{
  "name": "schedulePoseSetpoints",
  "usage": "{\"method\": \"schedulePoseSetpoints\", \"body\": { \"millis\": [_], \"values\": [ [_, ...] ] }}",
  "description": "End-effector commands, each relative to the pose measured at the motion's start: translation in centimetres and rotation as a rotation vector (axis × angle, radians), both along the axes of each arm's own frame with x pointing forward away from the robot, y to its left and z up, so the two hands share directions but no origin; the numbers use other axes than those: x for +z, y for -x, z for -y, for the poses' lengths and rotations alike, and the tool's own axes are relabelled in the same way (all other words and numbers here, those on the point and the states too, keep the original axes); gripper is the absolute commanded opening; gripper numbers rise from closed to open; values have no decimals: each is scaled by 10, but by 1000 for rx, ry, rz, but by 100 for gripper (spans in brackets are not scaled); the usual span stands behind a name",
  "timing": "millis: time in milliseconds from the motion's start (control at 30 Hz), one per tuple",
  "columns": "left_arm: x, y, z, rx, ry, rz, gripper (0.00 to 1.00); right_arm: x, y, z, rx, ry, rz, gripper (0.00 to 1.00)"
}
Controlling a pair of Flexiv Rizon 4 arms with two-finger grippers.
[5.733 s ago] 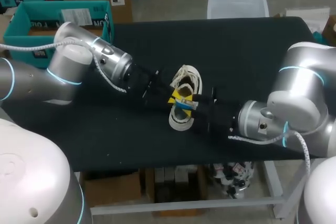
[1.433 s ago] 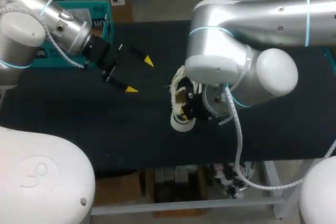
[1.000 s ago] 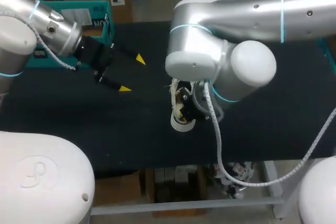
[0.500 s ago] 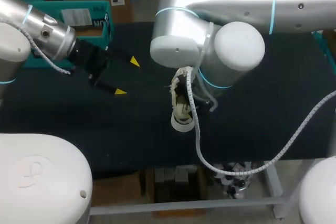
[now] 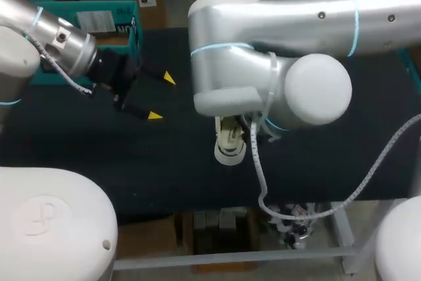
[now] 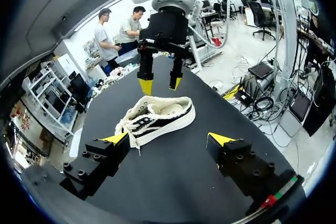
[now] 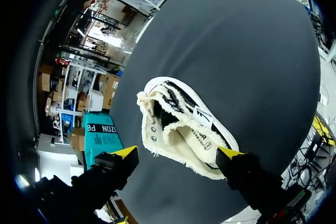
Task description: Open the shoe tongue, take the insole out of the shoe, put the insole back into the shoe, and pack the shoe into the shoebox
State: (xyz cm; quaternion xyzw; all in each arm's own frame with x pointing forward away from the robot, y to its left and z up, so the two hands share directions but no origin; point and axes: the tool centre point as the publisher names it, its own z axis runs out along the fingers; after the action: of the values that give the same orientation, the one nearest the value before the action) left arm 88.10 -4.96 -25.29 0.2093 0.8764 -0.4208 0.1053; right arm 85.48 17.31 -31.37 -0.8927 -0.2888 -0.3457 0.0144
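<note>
A white low-top shoe (image 6: pixel 157 119) with black stripes and loose laces lies on its sole on the black table (image 5: pixel 316 156). Its tongue is folded open and the cream insole (image 7: pixel 195 136) lies inside. My right gripper (image 6: pixel 160 84) hangs open just above the shoe, fingers pointing down and holding nothing. In its own view the shoe (image 7: pixel 184 127) lies under the open right gripper (image 7: pixel 177 153). In the head view my right arm covers most of the shoe (image 5: pixel 230 144). My left gripper (image 5: pixel 162 97) is open and empty, left of the shoe and facing it (image 6: pixel 168 139).
A teal shoebox (image 5: pixel 79 21) stands at the table's far left corner, behind my left arm, and also shows in the right wrist view (image 7: pixel 102 135). The bulky right arm (image 5: pixel 276 64) spans the table's middle and right.
My right gripper has opened and risen off the shoe, and its arm has swung further over the shoe. My left gripper has drawn back a little to the left.
</note>
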Motion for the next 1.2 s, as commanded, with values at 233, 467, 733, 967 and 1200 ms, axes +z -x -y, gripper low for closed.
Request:
{"method": "schedulePoseSetpoints", "body": {
  "millis": [233, 467, 733, 967, 1200],
  "values": [
    [-2, -12, -4, 45, -120, -105, 100, 1, 9, -1, 63, 1, 241, 100],
    [-2, -12, -4, 45, -120, -105, 100, 1, 9, -1, 63, 1, 241, 100],
    [0, -12, 10, 307, -151, -196, 100, 10, -20, 37, 366, -131, 227, 100],
    [-1, -5, 11, 392, -194, -226, 100, 18, -38, 55, 413, -208, 226, 100],
    [-4, -4, 16, 474, -240, -281, 100, 25, -54, 71, 484, -213, 204, 100]
  ]
}}
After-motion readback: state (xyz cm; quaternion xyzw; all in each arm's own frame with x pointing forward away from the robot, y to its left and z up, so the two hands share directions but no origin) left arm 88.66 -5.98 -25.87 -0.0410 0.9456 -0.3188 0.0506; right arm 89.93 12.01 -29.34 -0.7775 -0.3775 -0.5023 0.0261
